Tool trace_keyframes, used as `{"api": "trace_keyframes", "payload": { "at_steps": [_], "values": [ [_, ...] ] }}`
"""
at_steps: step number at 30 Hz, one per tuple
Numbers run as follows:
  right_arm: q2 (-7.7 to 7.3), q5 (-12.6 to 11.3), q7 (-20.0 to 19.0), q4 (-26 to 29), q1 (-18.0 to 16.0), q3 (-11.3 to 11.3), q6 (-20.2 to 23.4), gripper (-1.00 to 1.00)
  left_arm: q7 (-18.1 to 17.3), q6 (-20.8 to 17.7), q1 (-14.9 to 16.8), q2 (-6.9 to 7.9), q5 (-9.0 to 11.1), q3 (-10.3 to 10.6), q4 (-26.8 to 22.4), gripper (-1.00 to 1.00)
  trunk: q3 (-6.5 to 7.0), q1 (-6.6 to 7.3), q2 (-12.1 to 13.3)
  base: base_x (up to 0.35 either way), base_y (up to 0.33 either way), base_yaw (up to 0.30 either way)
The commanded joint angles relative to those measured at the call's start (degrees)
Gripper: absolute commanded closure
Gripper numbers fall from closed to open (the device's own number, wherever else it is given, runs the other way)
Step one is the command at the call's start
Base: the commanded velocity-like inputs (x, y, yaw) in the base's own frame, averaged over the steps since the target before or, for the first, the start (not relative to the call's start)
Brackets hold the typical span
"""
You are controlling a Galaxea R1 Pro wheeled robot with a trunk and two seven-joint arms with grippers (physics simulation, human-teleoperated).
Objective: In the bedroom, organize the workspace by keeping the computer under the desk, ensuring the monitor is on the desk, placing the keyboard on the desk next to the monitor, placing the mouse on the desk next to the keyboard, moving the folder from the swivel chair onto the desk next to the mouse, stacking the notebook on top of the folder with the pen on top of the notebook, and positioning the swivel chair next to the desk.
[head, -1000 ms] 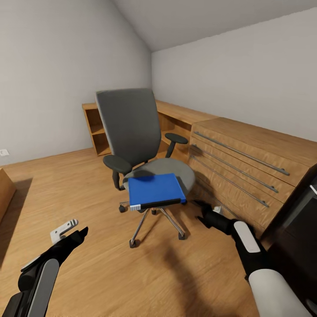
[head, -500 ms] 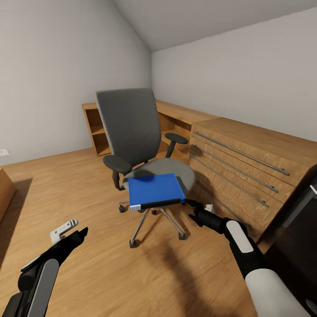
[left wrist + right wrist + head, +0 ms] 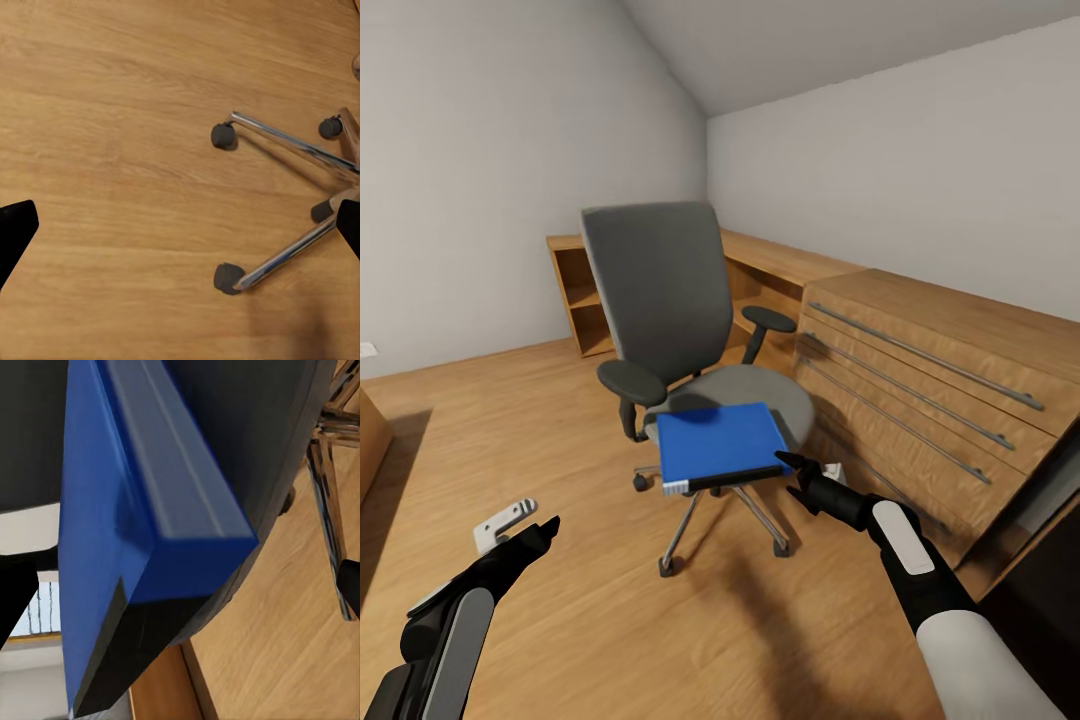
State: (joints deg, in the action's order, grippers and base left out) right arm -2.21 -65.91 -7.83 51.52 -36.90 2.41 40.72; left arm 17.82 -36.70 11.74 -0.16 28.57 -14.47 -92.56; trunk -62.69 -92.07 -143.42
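Observation:
The swivel chair (image 3: 660, 290), grey with black armrests and a chrome star base, stands on the plank floor in the middle of the head view. On the front of its seat lies the blue folder (image 3: 718, 443), its dark front edge hanging over the rim. My right gripper (image 3: 788, 475) is open just off the folder's front right corner, not touching it. In the right wrist view the folder (image 3: 112, 510) looms close between the open right gripper (image 3: 180, 585). My left gripper (image 3: 528, 520) hangs open over bare floor left of the chair. In the left wrist view the left gripper (image 3: 180, 225) is open above the chair's chrome legs (image 3: 292, 150).
A light-wood drawer chest (image 3: 930, 370) runs along the right wall, close behind the chair. A low open wooden shelf unit (image 3: 582, 295) stands in the far corner. A dark surface (image 3: 1055, 590) shows at the lower right edge. Open floor lies to the left.
My right gripper has reached forward and left, up to the folder's front right corner. The whole view has shifted a little, so the camera moved. The left arm is unchanged.

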Motion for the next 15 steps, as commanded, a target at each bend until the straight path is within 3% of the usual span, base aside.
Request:
{"api": "trace_keyframes", "payload": {
  "at_steps": [1, 15],
  "values": [
    [0.01, 0.2, -0.3, 0.0, 0.0, 0.1, 0.3, -1.00, 0.5, -0.2, 0.0, -0.02, 0.6, 0.0, -0.1, -1.00, -0.05, 0.01, 0.0, 0.083, 0.042, 0.000],
    [0.01, 0.2, -0.3, 0.0, 0.0, 0.2, 0.3, -1.00, 0.5, -0.2, 0.0, -0.02, 0.6, 0.0, 0.0, -1.00, -0.05, 0.01, 0.0, 0.036, 0.015, 0.000]
  ]
}}
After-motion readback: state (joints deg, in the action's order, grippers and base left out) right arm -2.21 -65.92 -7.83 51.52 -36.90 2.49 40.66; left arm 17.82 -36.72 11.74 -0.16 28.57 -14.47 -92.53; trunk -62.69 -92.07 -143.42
